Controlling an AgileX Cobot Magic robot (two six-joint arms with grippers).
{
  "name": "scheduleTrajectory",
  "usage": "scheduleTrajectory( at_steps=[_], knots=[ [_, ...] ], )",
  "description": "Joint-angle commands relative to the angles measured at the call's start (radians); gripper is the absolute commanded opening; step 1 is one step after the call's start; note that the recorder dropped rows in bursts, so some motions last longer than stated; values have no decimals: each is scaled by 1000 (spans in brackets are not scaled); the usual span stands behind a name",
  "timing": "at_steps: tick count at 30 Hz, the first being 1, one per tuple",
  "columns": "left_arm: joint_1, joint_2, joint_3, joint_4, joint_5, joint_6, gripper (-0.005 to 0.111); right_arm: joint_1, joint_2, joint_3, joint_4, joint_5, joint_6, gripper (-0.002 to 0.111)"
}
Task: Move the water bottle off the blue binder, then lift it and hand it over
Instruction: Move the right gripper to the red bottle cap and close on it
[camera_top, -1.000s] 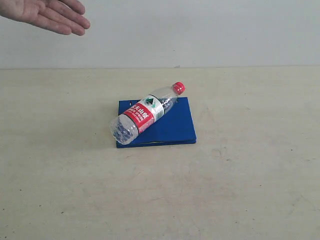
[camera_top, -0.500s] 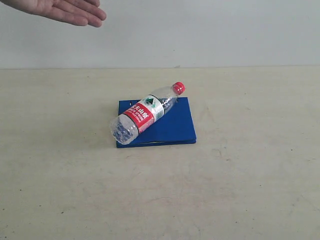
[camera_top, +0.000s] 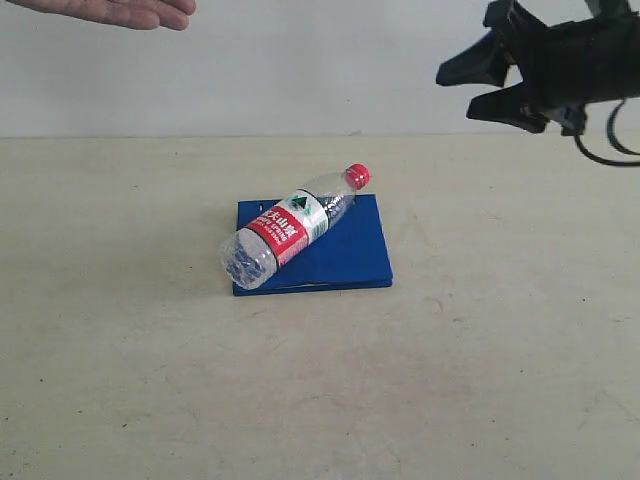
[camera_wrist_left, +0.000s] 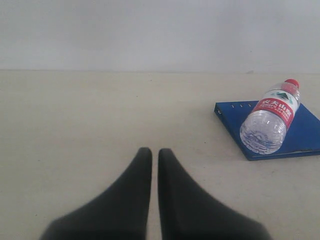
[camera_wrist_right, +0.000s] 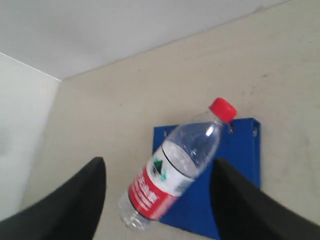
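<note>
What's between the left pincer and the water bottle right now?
Only bare table, seen in the left wrist view, from the left pincer to the blue binder the water bottle lies on.

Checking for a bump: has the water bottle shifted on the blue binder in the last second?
No. The water bottle lies where it did on the blue binder, red cap at the far edge, base over the near left corner.

Right gripper (camera_top: 455, 92) hangs high, fingers (camera_wrist_right: 70, 205) spread; left gripper's (camera_wrist_left: 153, 152) pressed together.
</note>
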Motion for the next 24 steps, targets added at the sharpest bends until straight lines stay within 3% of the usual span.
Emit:
scheduleTrajectory(
  at_steps=[1, 13, 24],
  knots=[
    [-5, -3, 4, 4, -8, -8, 5, 25, 207, -172, 37, 100, 104, 59],
    [-5, -3, 4, 4, -8, -8, 5, 130, 608, -503, 114, 4, 263, 59],
    [-5, -3, 4, 4, -8, -8, 5, 169, 662, -522, 103, -2, 267, 59]
  ],
)
